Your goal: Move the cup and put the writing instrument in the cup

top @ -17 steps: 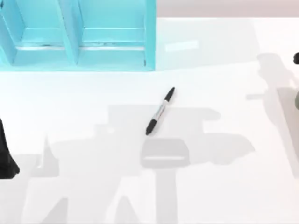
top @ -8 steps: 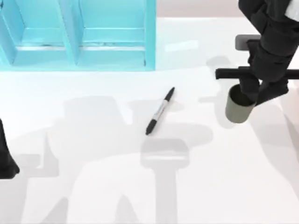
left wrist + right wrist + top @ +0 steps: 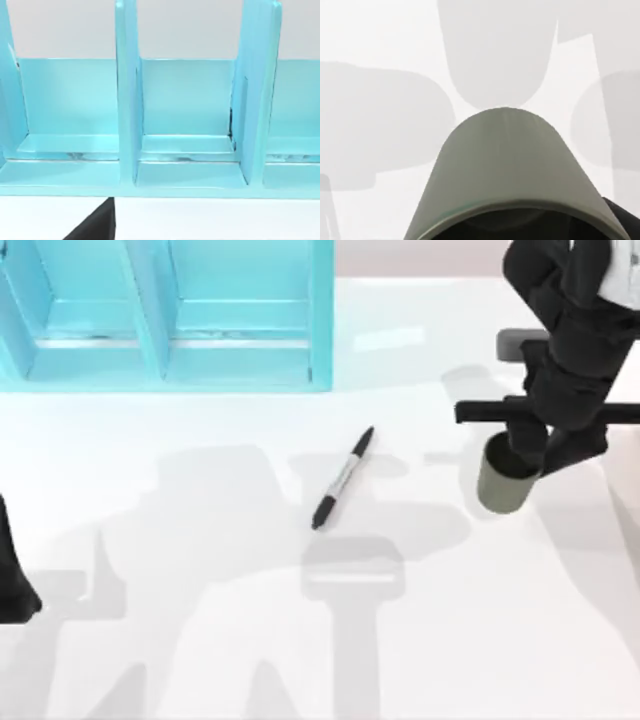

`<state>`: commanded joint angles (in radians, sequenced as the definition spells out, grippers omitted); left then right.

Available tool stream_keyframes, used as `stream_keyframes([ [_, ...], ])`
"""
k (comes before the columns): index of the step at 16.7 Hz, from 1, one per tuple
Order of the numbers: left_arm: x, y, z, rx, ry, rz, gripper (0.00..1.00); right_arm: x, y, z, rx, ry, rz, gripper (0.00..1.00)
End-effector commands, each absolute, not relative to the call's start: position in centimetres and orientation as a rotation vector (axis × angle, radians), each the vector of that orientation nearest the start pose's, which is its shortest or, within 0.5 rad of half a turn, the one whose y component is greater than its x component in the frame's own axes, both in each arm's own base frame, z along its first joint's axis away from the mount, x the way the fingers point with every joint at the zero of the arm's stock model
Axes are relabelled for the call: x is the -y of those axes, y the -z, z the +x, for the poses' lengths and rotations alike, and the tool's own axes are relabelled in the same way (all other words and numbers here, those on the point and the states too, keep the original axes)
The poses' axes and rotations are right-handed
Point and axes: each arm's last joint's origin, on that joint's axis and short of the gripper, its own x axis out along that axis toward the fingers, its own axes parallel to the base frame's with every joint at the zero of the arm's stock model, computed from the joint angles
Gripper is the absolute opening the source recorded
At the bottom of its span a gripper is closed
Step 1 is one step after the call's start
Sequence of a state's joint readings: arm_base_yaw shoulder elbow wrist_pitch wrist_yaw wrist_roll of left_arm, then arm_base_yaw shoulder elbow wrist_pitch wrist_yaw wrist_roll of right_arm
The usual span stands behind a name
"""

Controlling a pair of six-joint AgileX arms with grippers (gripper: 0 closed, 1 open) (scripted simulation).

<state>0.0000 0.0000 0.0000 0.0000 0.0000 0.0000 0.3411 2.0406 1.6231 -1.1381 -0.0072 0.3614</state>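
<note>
Left tool (image 3: 15, 585) is parked at the worktop's (image 3: 200, 640) left edge; its state I cannot tell. Marker (image 3: 343, 478) lies mid-worktop, waiting. Right tool (image 3: 535, 455), nearer the right edge, grasps the cup (image 3: 503, 487) by its rim, mouth up, likely to bring it closer.

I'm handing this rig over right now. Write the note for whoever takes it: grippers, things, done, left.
Right gripper: at the table's right side, shut on the cup, which it grips at the rim.
Left arm: parked at the table's left edge, facing the blue shelf.
Marker: lying flat mid-table, left of the cup, untouched.
Done: cup grasped and in transit.
Left: set the cup down, then pick up the marker and drop it in the cup.
</note>
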Motion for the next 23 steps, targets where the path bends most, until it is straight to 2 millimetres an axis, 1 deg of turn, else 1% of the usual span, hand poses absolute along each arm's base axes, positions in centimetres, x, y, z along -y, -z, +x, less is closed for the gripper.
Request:
stream_keyframes([
  [5, 0.1, -16.0, 10.6, 0.000, 0.000, 0.000, 1.00, -14.0, -16.8, 37.1, -1.558, -0.002, 0.017, 0.00],
  [8, 0.1, -16.0, 10.6, 0.000, 0.000, 0.000, 1.00, -14.1, -16.7, 37.1, -1.559, -0.002, 0.017, 0.00],
  [21, 0.1, -16.0, 10.6, 0.000, 0.000, 0.000, 1.00, -14.1, -16.7, 37.1, -1.559, -0.002, 0.017, 0.98],
  [22, 0.1, -16.0, 10.6, 0.000, 0.000, 0.000, 1.00, -14.1, -16.7, 37.1, -1.559, -0.002, 0.017, 1.00],
  [23, 0.1, -16.0, 10.6, 0.000, 0.000, 0.000, 1.00, -14.1, -16.7, 37.1, -1.559, -0.002, 0.017, 1.00],
])
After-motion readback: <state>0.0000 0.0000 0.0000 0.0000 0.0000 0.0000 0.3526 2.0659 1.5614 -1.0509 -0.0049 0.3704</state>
